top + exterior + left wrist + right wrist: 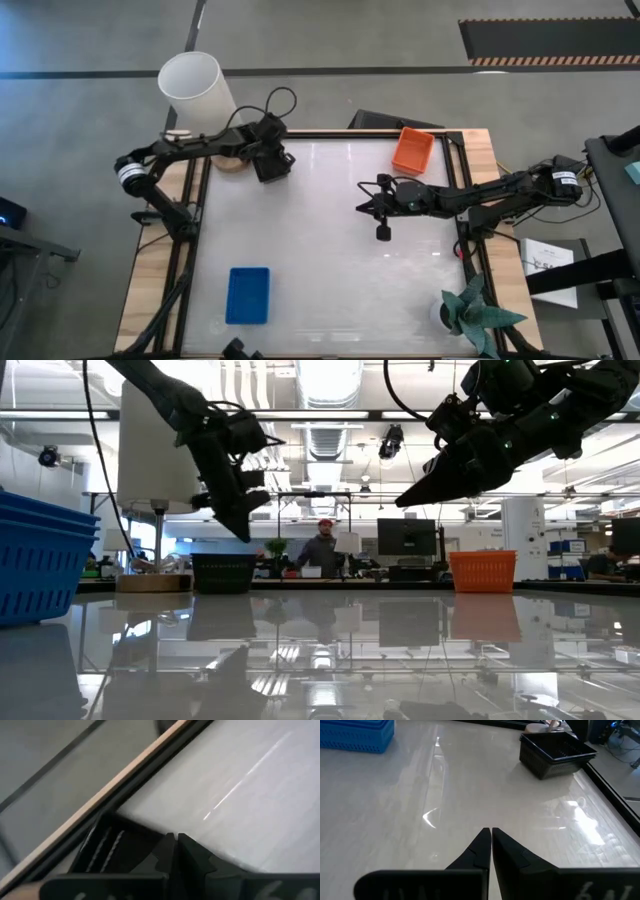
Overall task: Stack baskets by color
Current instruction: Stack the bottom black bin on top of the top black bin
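Observation:
A black basket (222, 572) sits on its base at the table's far left corner, also seen in the right wrist view (555, 752). My left gripper (243, 532) hangs shut just above it, slanting down, with a gap between them; its own view shows the basket (107, 847) under the shut fingers (176, 840). A blue stack of baskets (248, 295) stands near the front left. An orange basket (413, 150) stands at the far right. My right gripper (360, 205) hovers shut over the table's middle right, pointing left, holding nothing.
A tall white cylinder (198, 90) on a wooden base stands off the far left corner, close to the left arm. A green plant (475, 315) sits at the front right corner. A dark frame (455, 190) edges the glossy table. A person (322, 550) stands far behind.

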Controlling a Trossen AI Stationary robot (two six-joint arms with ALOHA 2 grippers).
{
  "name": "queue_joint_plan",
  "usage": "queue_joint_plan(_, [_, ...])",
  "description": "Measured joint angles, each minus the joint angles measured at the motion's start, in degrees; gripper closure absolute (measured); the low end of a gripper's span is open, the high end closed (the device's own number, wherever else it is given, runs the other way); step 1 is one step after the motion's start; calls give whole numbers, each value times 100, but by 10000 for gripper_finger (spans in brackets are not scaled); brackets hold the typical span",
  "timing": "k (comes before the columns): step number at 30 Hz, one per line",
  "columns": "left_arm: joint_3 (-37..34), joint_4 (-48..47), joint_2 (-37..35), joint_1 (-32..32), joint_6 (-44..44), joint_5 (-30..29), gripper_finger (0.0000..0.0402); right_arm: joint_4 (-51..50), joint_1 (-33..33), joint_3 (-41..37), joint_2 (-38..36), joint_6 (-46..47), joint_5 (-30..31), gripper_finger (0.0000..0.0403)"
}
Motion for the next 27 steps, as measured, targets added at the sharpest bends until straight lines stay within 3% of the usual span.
queue_joint_plan(3, [38,-436,-16,-4,-452,-432,396,2,0,0,0,-2,0,394])
queue_joint_plan(7, [5,-632,207,204,-984,-458,396,5,0,0,0,-2,-2,394])
queue_joint_plan(15, [10,-21,785,386,-1132,-492,396,23,0,0,0,1,-2,394])
queue_joint_plan(27, [-64,1311,934,-22,393,-433,396,8,0,0,0,0,-4,394])
